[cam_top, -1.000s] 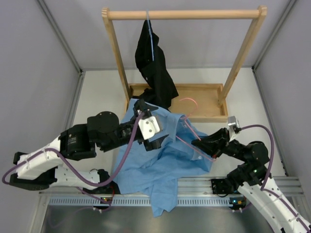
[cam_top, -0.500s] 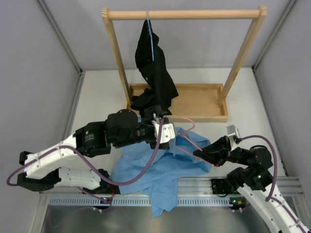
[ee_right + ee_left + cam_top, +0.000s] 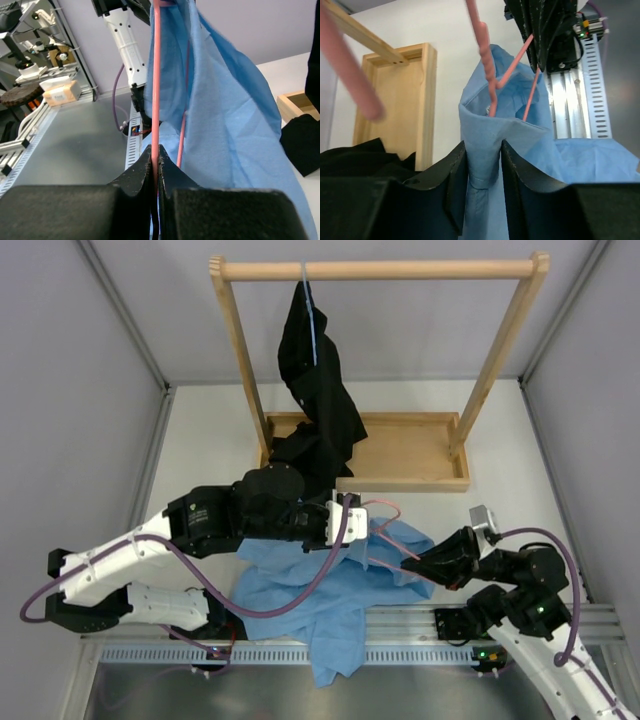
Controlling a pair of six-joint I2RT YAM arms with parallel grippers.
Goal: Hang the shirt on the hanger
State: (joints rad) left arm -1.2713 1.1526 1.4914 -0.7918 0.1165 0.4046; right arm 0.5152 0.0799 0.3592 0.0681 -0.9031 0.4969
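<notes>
**Shirt pinched at a raised fold, hanger clamped in the other gripper**

Shirt (image 3: 330, 590) lies heaped on the surface (image 3: 200, 440) between the two arms, with one end hanging over the near edge. Part of it is lifted toward the hanger (image 3: 488, 60).

The overhead view shows the layout but not the grips: both arms meet over the heap, in front of the wooden rack (image 3: 380, 270), where a black garment (image 3: 315, 380) hangs.

The left wrist view shows the left gripper (image 3: 483, 146) narrowed onto an upright fold of blue cloth. The fabric fills the gap and touches both fingers. Above the fold the hanger's twisted neck and two thin wires run down into the shirt.

The right wrist view shows the right gripper (image 3: 155, 150) pressed together on one pink wire, which rises straight up from between its fingers. Blue cloth drapes just right of that wire, with a second pink wire showing against it.
</notes>
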